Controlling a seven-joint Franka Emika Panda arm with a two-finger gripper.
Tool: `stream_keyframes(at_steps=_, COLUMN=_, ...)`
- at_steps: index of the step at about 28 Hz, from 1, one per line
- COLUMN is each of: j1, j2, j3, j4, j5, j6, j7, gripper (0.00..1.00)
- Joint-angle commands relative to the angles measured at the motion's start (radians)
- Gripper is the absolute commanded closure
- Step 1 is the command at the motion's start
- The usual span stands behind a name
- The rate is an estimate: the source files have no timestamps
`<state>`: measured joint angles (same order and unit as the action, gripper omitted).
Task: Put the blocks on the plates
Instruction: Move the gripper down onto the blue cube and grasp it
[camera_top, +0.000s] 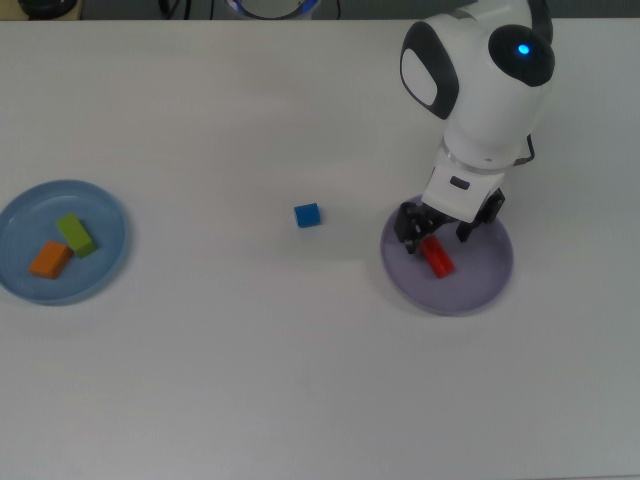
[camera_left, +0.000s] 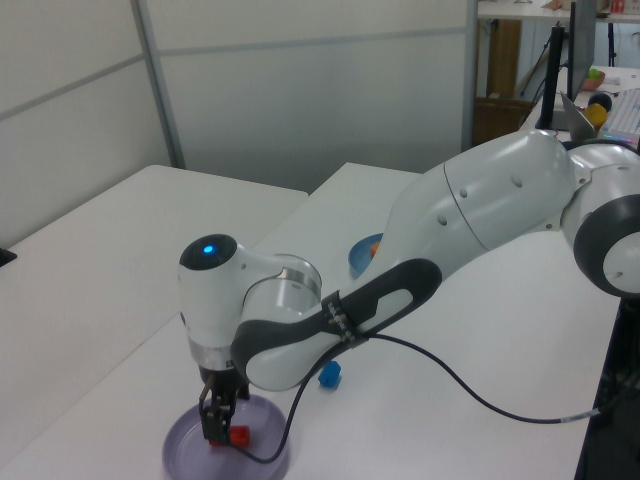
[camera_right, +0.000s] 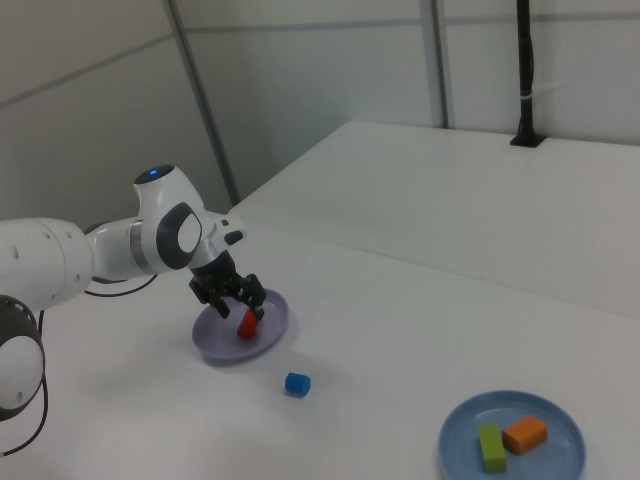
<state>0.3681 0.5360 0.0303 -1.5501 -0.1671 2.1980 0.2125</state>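
The red block (camera_top: 437, 257) lies flat on the lavender plate (camera_top: 482, 277), near the middle of it. My gripper (camera_top: 435, 233) hovers just above the block, open, with a finger on either side and nothing held. In the right view the red block (camera_right: 247, 323) rests on the lavender plate (camera_right: 214, 337) below the spread gripper (camera_right: 238, 302). The blue cube (camera_top: 307, 215) sits alone on the table, apart from both plates. The green bar (camera_top: 76, 235) and the orange block (camera_top: 50, 260) lie on the light blue plate (camera_top: 112, 250).
The white arm (camera_left: 450, 220) reaches across the table in the left view and hides most of the light blue plate (camera_left: 360, 258). A black cable (camera_left: 480, 385) loops above the tabletop. The table's far edge runs along the top of the top view.
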Motion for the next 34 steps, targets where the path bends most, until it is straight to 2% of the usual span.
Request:
stream_keyframes(at_steps=1, j1=-0.038, j2=-0.079, j3=-0.026, j4=-0.036, j5=0.007, j6=-0.121, j7=0.004, gripper=0.00)
stream_keyframes(at_steps=5, j1=-0.086, j2=-0.125, j3=-0.024, j4=-0.082, j5=0.032, j6=-0.152, j7=-0.048, gripper=0.00)
stream_keyframes(at_steps=8, j1=-0.123, j2=-0.175, j3=-0.026, j4=-0.140, j5=0.067, j6=-0.175, j7=-0.146, gripper=0.00)
stream_keyframes(at_steps=12, j1=-0.166, j2=-0.197, j3=-0.026, j4=-0.179, j5=0.086, j6=-0.176, j7=-0.205, gripper=0.00)
stream_keyframes(at_steps=20, j1=-0.199, j2=-0.189, j3=-0.027, j4=-0.283, j5=0.074, j6=-0.158, j7=-0.280, gripper=0.00)
stream_keyframes(at_steps=24, j1=-0.199, j2=-0.180, j3=-0.027, j4=-0.298, j5=0.070, j6=-0.133, j7=-0.280, gripper=0.00)
stream_keyframes(at_steps=30, j1=-0.206, j2=-0.165, j3=-0.027, j4=-0.295, j5=0.067, j6=-0.115, j7=-0.283, gripper=0.25)
stream_keyframes(at_steps=31, j1=-0.219, j2=-0.160, j3=-0.027, j4=-0.291, j5=0.067, j6=-0.112, j7=-0.283, gripper=0.32)
stream_keyframes(at_steps=34, j1=-0.224, j2=-0.146, j3=-0.027, j4=-0.288, j5=0.067, j6=-0.087, j7=-0.283, gripper=0.32)
